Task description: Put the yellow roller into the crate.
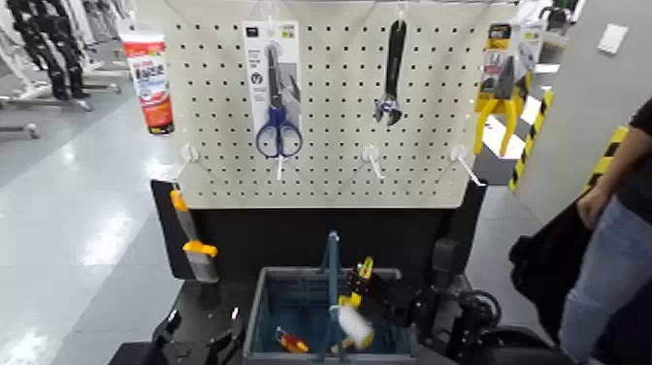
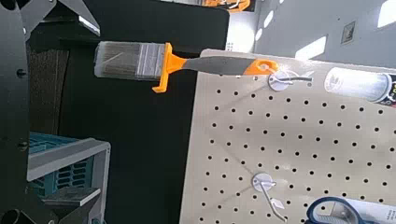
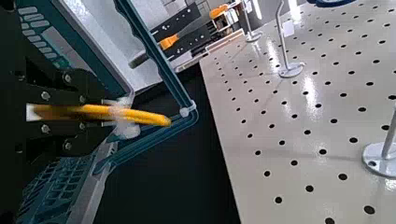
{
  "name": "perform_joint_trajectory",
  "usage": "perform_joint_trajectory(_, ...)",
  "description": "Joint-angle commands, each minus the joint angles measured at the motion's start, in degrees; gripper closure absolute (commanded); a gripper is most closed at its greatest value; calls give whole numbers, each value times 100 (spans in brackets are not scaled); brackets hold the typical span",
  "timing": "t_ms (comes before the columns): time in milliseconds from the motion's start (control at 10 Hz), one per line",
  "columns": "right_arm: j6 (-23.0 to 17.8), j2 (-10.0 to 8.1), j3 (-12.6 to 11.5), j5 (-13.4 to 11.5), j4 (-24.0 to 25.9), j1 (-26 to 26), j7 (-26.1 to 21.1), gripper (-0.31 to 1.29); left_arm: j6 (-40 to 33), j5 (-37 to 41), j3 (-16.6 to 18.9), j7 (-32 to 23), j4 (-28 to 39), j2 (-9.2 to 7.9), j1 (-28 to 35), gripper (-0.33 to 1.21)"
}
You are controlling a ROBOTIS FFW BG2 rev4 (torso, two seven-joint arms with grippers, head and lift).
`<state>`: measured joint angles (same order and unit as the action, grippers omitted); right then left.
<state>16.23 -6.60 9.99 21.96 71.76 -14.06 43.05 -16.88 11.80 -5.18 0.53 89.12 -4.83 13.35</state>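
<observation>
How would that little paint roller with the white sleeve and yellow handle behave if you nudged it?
The small white-sleeved, yellow-handled paint roller would probably roll or swing round, since its sleeve is a round cylinder. It looks light for its size, with only a slim handle. The fluffy-looking sleeve would likely give a little when pressed.

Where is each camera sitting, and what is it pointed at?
Head view: on the head, facing forward and down at pegboard and crate; both arms show.
Left wrist view: on the left wrist, toward the brush and pegboard; part of its gripper shows.
Right wrist view: on the right wrist, over the crate; its jaws and the roller's yellow handle show.
All share pegboard and crate.
</observation>
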Motion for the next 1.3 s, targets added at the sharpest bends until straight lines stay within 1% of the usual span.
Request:
perform_joint_trajectory(100,135,-25,-59,1,92,9,90,10,0,-3,8,0,0,0,0,11)
perform_joint_trajectory(200,135,-25,-103,-60,163,9,107,3,0,6,8,0,0,0,0,11)
perform_joint_trajectory(700,240,-43,-287,-421,725,176,107,4,0,6,8,0,0,0,0,11)
perform_joint_trajectory(800,266,-34,-393,-544,962,299,64,4,0,6,8,0,9,0,0,11)
perform_joint_trajectory(1000,407,-25,-603,-843,1622,721,-147,8,0,6,8,0,9,0,0,11)
perform_joint_trajectory(1100,451,-16,-735,-948,2044,1002,-350,11,0,6,8,0,0,0,-8,11)
perform_joint_trajectory(1200,521,10,-832,-1106,2474,1283,-622,11,9,6,8,0,0,0,-8,11)
perform_joint_trajectory(1300,442,45,-876,-1185,2782,1521,-807,11,9,6,8,0,0,-9,-17,11)
